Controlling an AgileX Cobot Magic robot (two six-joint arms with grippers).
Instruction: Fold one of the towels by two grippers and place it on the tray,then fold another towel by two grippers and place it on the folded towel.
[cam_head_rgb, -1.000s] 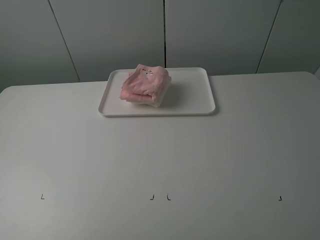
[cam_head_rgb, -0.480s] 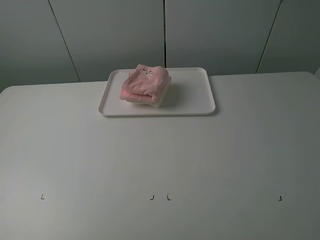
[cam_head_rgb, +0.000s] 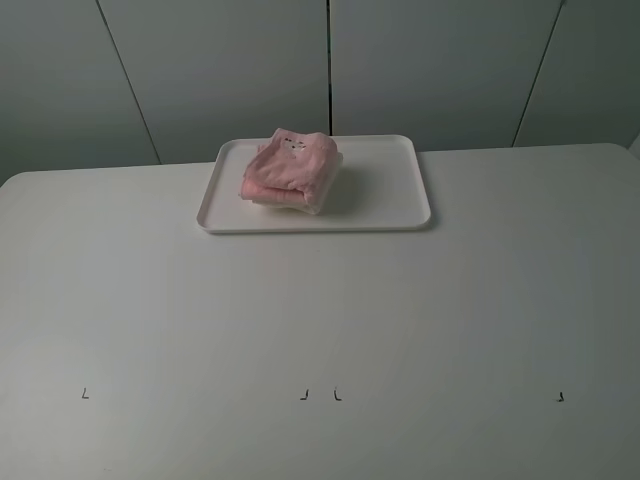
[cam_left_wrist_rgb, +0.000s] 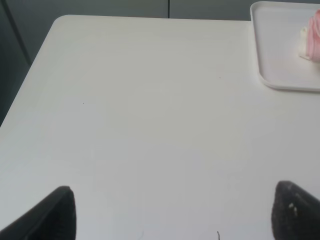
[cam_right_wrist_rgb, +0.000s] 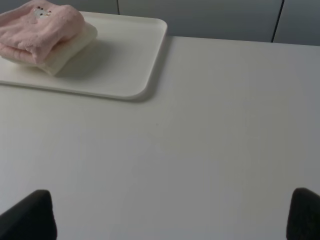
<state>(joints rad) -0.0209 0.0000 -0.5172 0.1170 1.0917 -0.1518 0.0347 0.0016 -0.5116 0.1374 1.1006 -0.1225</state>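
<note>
One white tray sits at the far middle of the table, its long axis running left to right in the high view. Two folded towels are stacked on the tray's left half: a pink towel on top, a cream towel beneath it, edges showing below the pink. The stack's longer side runs slightly diagonal to the tray edge; a small printed motif faces up on the pink towel. The tray's right half is bare. Four small black marks lie in a row near the table's front edge. Left gripper: fingers spread wide, holding nothing, over bare table well apart from the tray. Right gripper: fingers likewise spread wide, empty, above the table.
</note>
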